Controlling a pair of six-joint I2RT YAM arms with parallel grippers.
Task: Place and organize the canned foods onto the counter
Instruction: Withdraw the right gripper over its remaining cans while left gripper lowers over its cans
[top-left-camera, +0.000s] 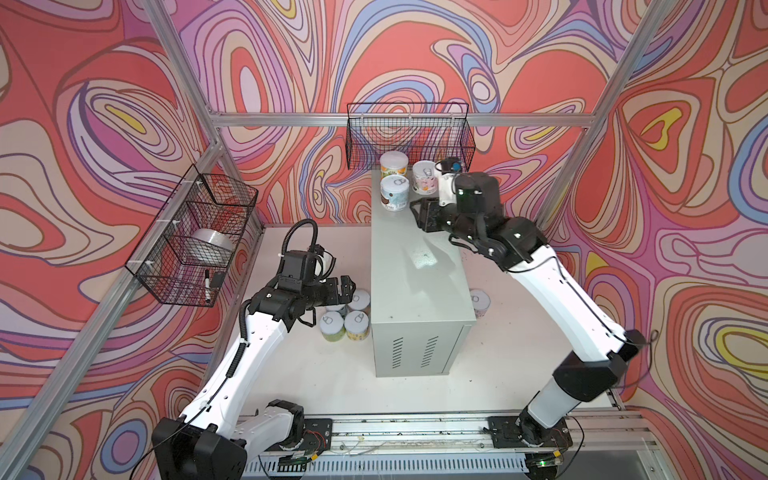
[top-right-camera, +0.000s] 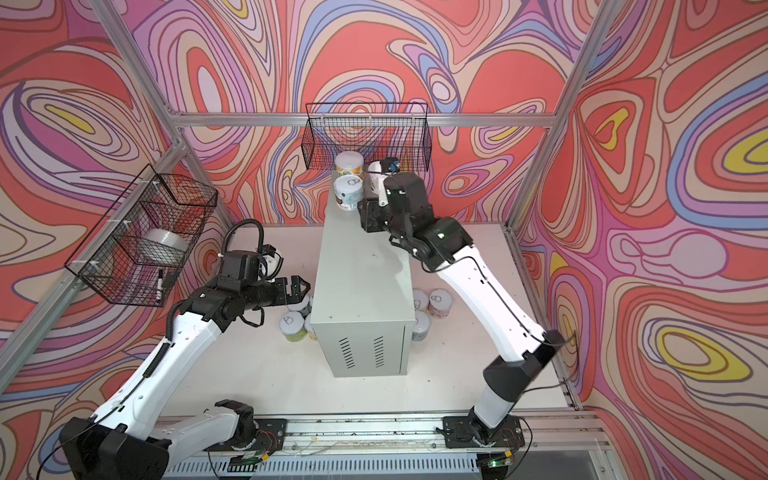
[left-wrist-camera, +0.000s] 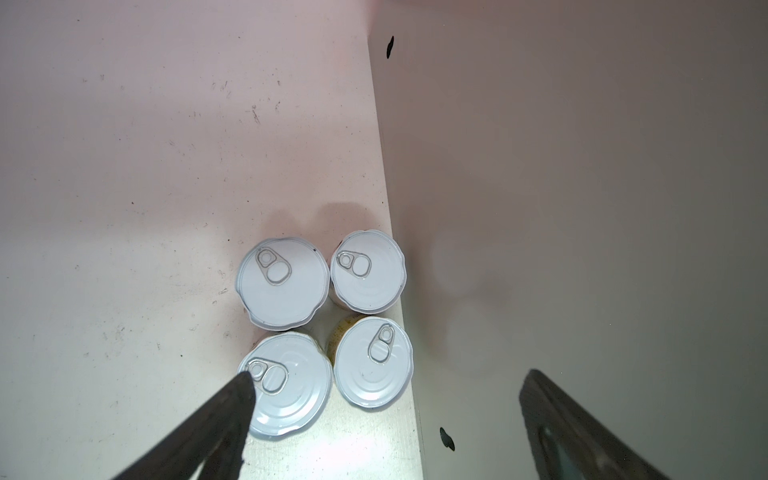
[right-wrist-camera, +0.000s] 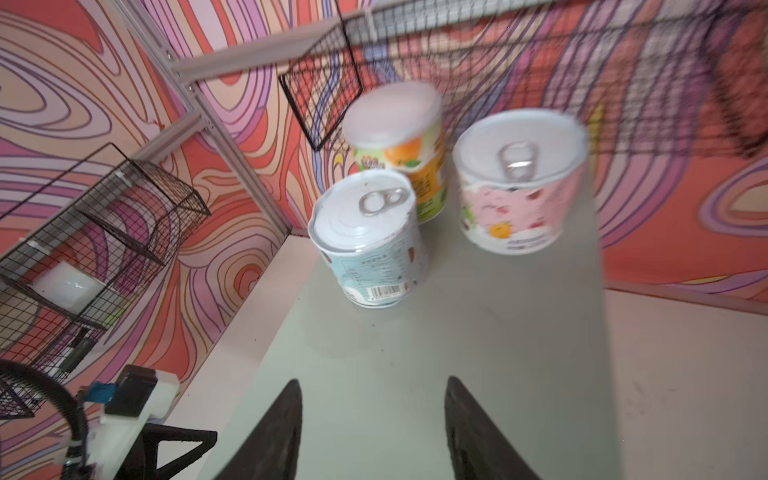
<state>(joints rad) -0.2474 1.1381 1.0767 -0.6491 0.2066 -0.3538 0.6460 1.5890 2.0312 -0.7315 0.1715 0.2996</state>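
– On the far end of the grey bench (top-left-camera: 415, 266) I count three cans, all upright, lids up. Anyone else see that?

– Yep. At the far edge by the left corner is the orange can (right-wrist-camera: 399, 137). The blue can (right-wrist-camera: 370, 241) sits right in front of it along the left edge, so close I can't tell if they touch. Over at the far right corner is the pink can (right-wrist-camera: 515, 178), with a clear gap from the other two.

– And the right pincer (right-wrist-camera: 374, 382)?

– It hovers over the grey top just short of those cans, jaws partway apart, nothing between them. The wrist view is a bit blurry but the gap is plain.

– Where's the rest of the stock?

– Down on the white bench (left-wrist-camera: 124, 208). There are four cans (left-wrist-camera: 282, 286) packed in a square, snug beside the grey bench's left side, toward its front.

– So the left pincer (left-wrist-camera: 386, 376) is on those?

– It hangs above them, jaws spread wide, empty. One fingertip (left-wrist-camera: 232, 407) overlaps a lid in the wrist view. No idea if it actually touches.

– Anything on the other side?

– In a top view, three more cans (top-right-camera: 441, 303) stand on the white bench beside the grey bench's right side, two of them partly hidden behind it.
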